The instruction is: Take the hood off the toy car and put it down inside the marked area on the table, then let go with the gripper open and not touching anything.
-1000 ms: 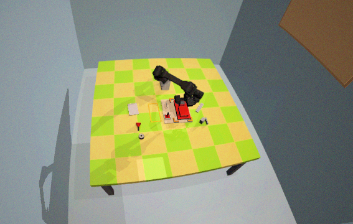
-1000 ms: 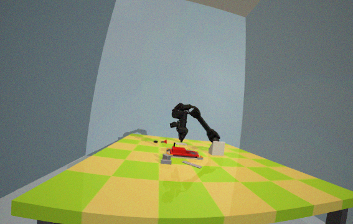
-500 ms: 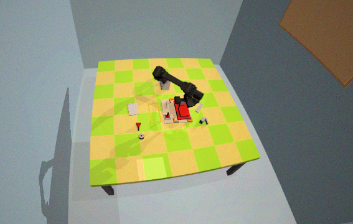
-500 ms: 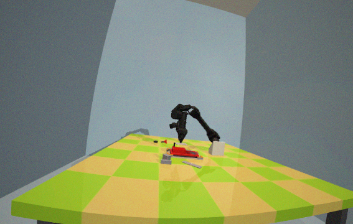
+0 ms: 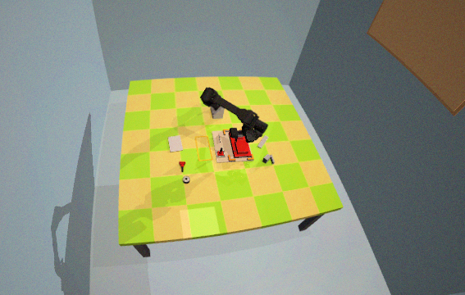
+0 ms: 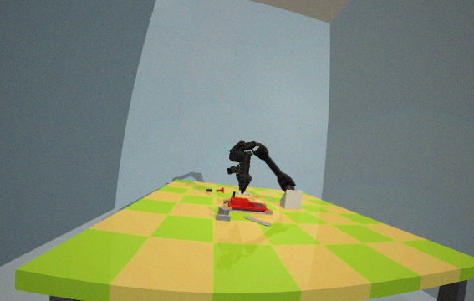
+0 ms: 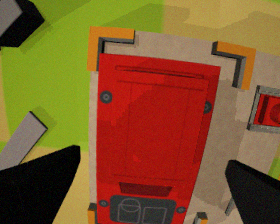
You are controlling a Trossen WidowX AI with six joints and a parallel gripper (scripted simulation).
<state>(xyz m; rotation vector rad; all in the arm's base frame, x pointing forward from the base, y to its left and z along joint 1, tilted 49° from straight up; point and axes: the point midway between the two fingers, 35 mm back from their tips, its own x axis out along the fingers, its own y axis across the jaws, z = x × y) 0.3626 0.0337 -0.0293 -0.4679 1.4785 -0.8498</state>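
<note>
The red toy car (image 5: 241,148) (image 6: 241,203) (image 7: 151,130) sits on a pale board (image 5: 225,143) (image 7: 226,130) between orange corner brackets. Its dark panel (image 7: 143,210) with a circle and a rectangle drawn on it shows at the lower edge of the wrist view. I can faintly tell the hood's outline from the rest of the red body. My gripper (image 6: 242,191) (image 7: 156,161) is open and empty above the car, its fingertips on either side of the body in the wrist view. The marked area, a thin yellow outline (image 5: 205,160), lies left of the board in the top view, with no hood in it.
A red piece with a black knob (image 5: 221,153) (image 7: 266,111) stands on the board. A grey slab (image 5: 262,142) (image 6: 257,221) (image 7: 21,142) and a grey block (image 5: 266,159) (image 6: 223,215) lie beside it. A pale plate (image 5: 175,143), a red-and-black piece (image 5: 182,165) and a ring (image 5: 186,179) lie farther left.
</note>
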